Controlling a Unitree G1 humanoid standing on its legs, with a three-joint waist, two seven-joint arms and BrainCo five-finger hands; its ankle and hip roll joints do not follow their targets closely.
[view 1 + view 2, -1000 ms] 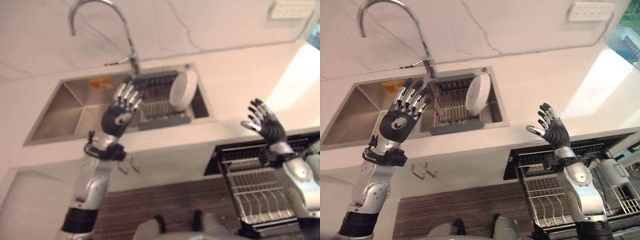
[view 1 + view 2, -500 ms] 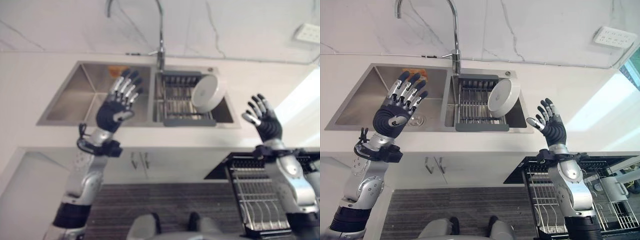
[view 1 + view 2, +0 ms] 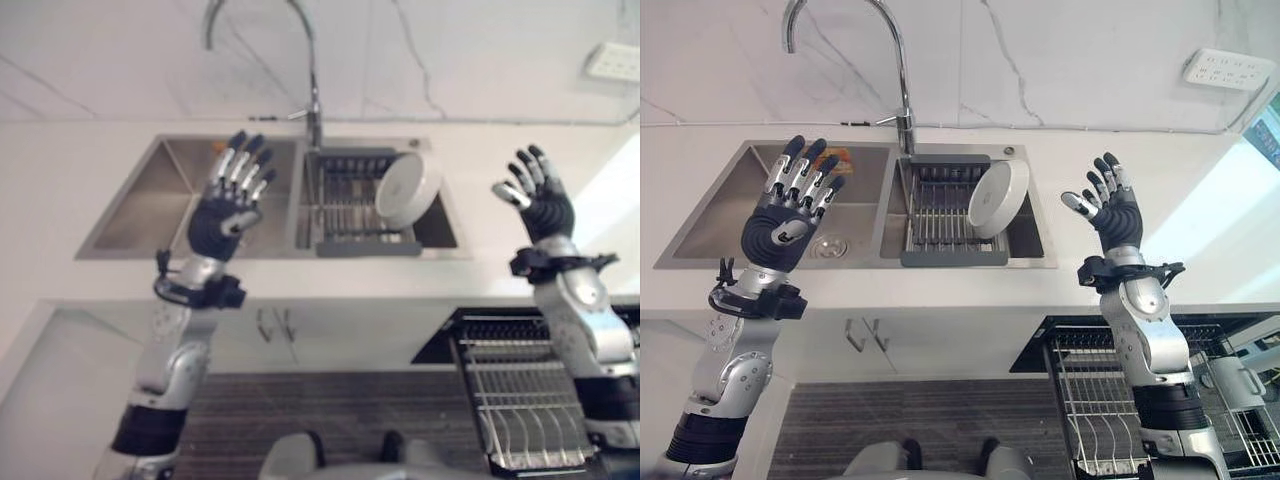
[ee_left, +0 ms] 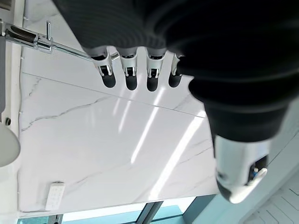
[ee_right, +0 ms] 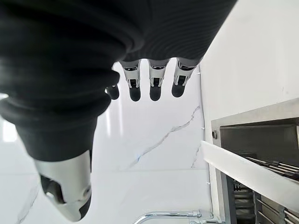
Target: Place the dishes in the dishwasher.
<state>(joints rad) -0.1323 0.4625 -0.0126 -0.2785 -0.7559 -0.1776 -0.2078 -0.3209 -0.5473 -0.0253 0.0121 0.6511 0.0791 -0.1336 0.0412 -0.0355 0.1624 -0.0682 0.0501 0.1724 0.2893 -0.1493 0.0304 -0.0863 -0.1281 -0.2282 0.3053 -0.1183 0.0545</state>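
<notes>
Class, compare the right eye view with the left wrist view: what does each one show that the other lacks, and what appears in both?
Right eye view alone: the right hand raised open over the counter, the sink's left basin, the drying rack and the pulled-out dishwasher rack.

Left wrist view alone: bright streaks of light on the marble wall.

Both: the left hand, open and holding nothing; the white plate, seen in the wrist view as an edge; the tap; the marble wall; the window beside it; and the wall socket.

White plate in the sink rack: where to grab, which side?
Take the white plate by its upper rim, from above. It stands tilted on edge in the drying rack, so that rim is free. The right hand, open, looks the nearer one, probably.
</notes>
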